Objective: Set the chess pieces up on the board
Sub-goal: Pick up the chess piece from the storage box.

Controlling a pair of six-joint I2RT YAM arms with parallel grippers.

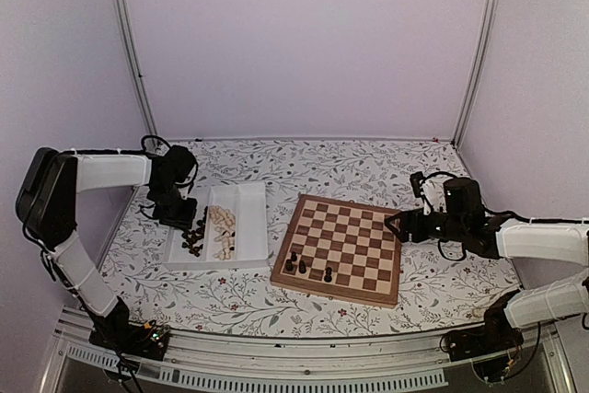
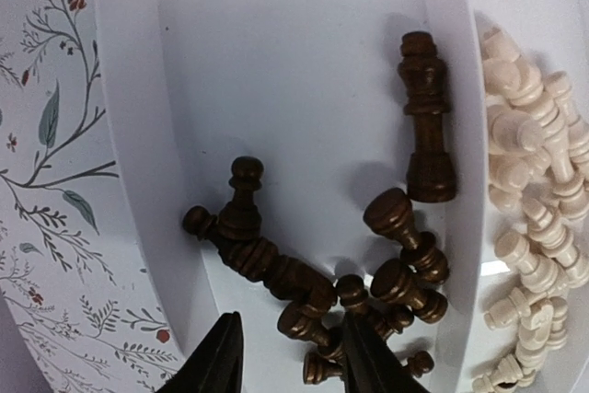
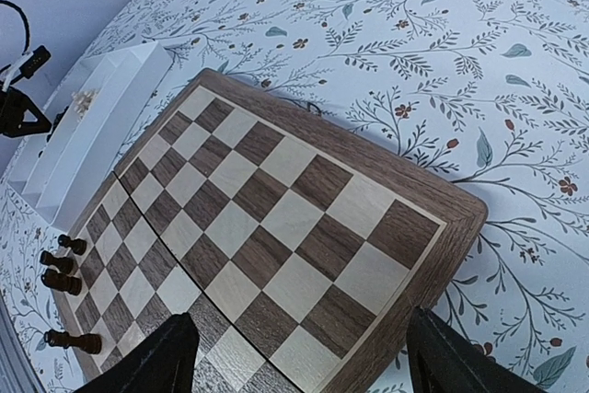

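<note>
The board (image 1: pixel 342 244) lies right of centre with four dark chess pieces (image 1: pixel 302 266) standing near its near left corner. Several more dark pieces (image 2: pixel 313 287) lie heaped in the left compartment of the white tray (image 2: pixel 129 135), and pale pieces (image 2: pixel 534 218) lie in the middle one. My left gripper (image 2: pixel 290 365) is open, low over the dark heap, with its fingers either side of some of the pieces. My right gripper (image 3: pixel 299 370) is open and empty above the board's right edge (image 3: pixel 442 227). It also shows in the top view (image 1: pixel 398 225).
The tray (image 1: pixel 248 213) sits just left of the board on the floral cloth. A tall dark piece (image 2: pixel 425 117) lies against one of the tray's dividers. Enclosure walls and metal posts ring the table. The standing dark pieces show in the right wrist view (image 3: pixel 60 269).
</note>
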